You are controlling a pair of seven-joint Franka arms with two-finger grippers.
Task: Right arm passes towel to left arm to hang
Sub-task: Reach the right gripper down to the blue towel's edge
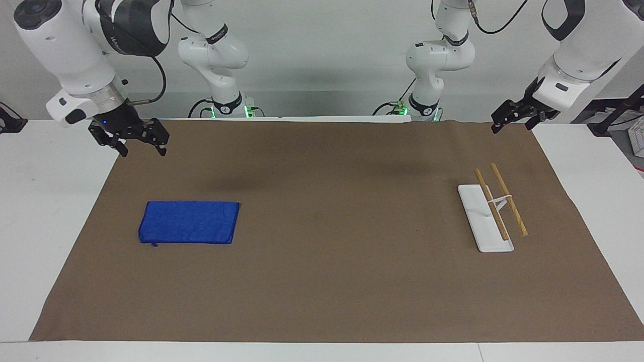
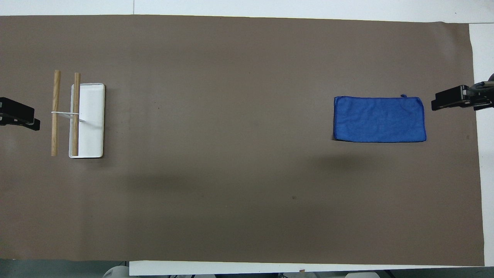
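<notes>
Two white Franka arms are hanging raised over the table in the facing view. Right gripper (image 1: 132,137) is hovering over the brown mat's (image 1: 322,281) edge at the right arm's end, jaws standing apart, gripping nothing. Left gripper (image 1: 520,114) is hovering over the mat's corner at the left arm's end, jaws apart, also gripping nothing. Blue towel (image 1: 189,221) is lying flat on the mat toward the right arm's end, small loop showing at one corner. Towel rack (image 1: 492,211), a white base with two wooden rails, is sitting toward the left arm's end, well apart from the towel.

Overhead view: towel (image 2: 380,119) is lying flat, untouched, right gripper (image 2: 461,98) just beside its short edge. Rack (image 2: 88,119) is standing near left gripper (image 2: 17,114), which is poking in at the frame edge.
</notes>
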